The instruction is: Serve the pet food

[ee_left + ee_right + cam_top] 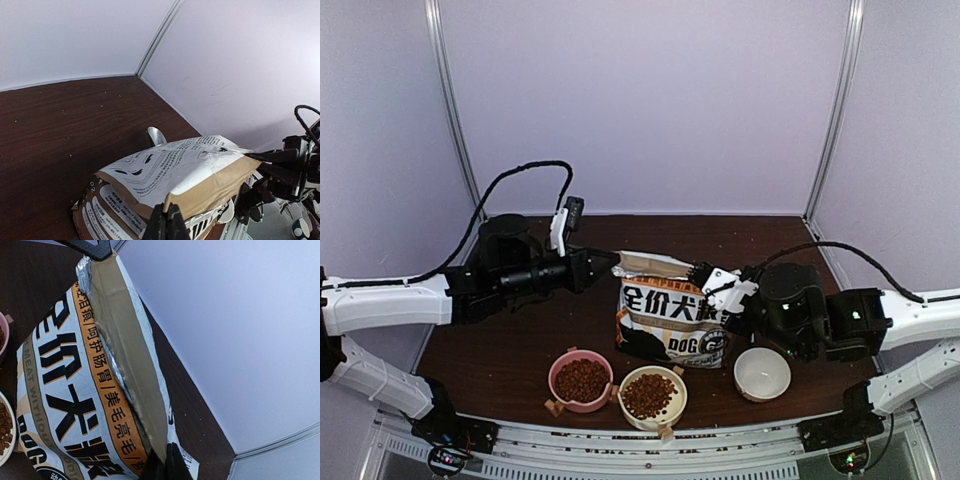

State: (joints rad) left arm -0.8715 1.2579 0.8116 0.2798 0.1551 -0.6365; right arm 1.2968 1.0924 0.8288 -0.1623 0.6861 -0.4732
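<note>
The pet food lies as dark reddish-brown kibble in a pink bowl, and more fills a cream bowl beside it. Behind them stands the kraft-brown printed bag with an orange band. My left gripper is shut on the bag's top left corner, seen close in the left wrist view. At the top right corner my right gripper is also shut, pinching the flap. Between the two grips the bag's mouth shows a narrow slit with silver lining.
A white bowl holding nothing stands right of the cream bowl, under the right arm. A shiny metal scoop lies on the brown table behind the bag. Purple walls close in the back and sides.
</note>
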